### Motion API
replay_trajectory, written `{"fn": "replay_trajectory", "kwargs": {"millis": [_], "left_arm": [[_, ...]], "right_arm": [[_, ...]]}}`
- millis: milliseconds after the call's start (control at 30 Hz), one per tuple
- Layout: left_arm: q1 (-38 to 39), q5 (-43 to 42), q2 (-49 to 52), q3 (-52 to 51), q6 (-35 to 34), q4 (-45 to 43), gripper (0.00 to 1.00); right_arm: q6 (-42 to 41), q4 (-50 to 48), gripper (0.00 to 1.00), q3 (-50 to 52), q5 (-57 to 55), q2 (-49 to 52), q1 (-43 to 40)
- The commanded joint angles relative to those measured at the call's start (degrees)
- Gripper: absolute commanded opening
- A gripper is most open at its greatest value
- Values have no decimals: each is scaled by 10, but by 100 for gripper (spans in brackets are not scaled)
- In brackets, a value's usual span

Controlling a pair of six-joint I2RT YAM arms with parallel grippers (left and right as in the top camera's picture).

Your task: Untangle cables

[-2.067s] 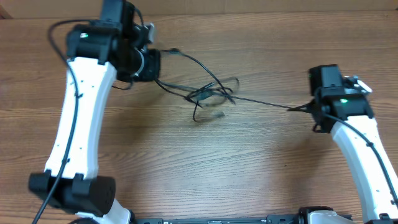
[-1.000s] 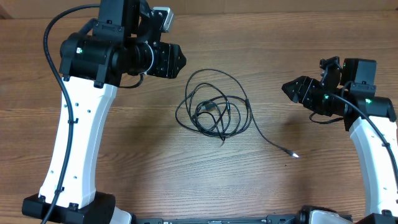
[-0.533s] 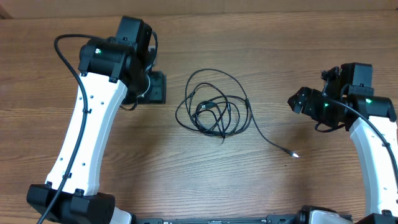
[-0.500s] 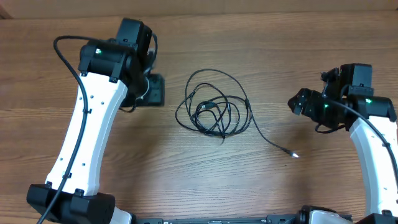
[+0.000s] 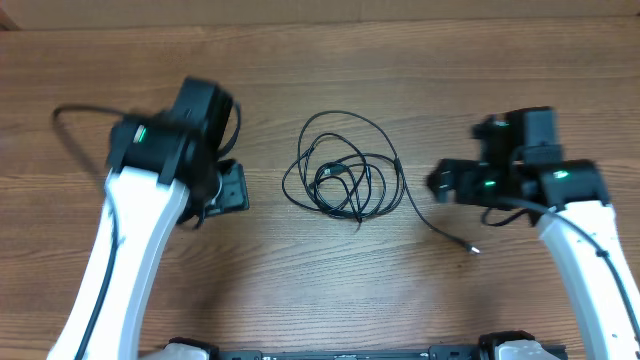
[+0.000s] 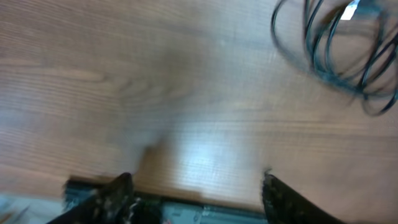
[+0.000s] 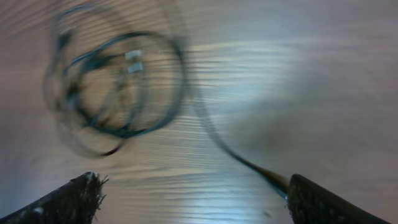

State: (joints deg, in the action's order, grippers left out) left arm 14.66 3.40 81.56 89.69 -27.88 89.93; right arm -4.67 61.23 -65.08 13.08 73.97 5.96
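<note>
- My left gripper (image 6: pixel 194 190) is released and empty. Its jaws stand wide apart with only bare table (image 5: pixel 300 300) between them.
- It sits left of centre in the overhead frame, beside the cables (image 5: pixel 345 170) but clear of them.
- My right gripper (image 7: pixel 189 196) is likewise spread open and grasps nothing. It sits right of centre in the overhead frame, near the coil and not touching it.
- The cables lie flat in the middle of the overhead frame, between my two grippers.
- I judge this flanking stance is deliberate: with one open gripper on each side, each can take a different strand and draw it outward.
- One strand leaves the coil's right side and trails toward the lower right, ending in a small pale plug (image 5: pixel 473 249). Lying free of the loops, it looks to me like the easiest place to start.
- The cords are thin, black and limp, laid in several overlapping round loops with small pale connectors inside the coil.
- The loops look loose rather than cinched. Both wrist views are blurred, so I cannot tell how many cords there are or where they cross.
- The table is smooth wood-grain with a slight sheen, so I expect the cords to slide easily when pulled.
</note>
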Motion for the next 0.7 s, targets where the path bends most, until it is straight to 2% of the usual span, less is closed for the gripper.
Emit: {"fn": "replay_trajectory", "kwargs": {"millis": [0,100,167,367,567,633,667], "left_arm": [[4,25,-97,-73,-41,-67,75],[4,25,-154,-145,-41,-164,89],[4,14,-169,-178,-41,-209,91],[4,-15,-149,-209,-39,-242,88],[4,-15,-120,-210,-34,-243,88],[4,-15,-116,-209,-34,-244,88],[4,-16,-115,-209,-34,-245,88]], "right_arm": [[33,-31,97,-16,2,1,92],[33,-83,97,-16,-8,30,169],[33,-124,95,-15,-24,61,214],[31,-198,87,-15,-97,164,297],[-1,-229,81,-15,-111,244,307],[-10,-236,74,-15,-111,268,307],[-14,-239,64,-15,-111,278,307]]}}
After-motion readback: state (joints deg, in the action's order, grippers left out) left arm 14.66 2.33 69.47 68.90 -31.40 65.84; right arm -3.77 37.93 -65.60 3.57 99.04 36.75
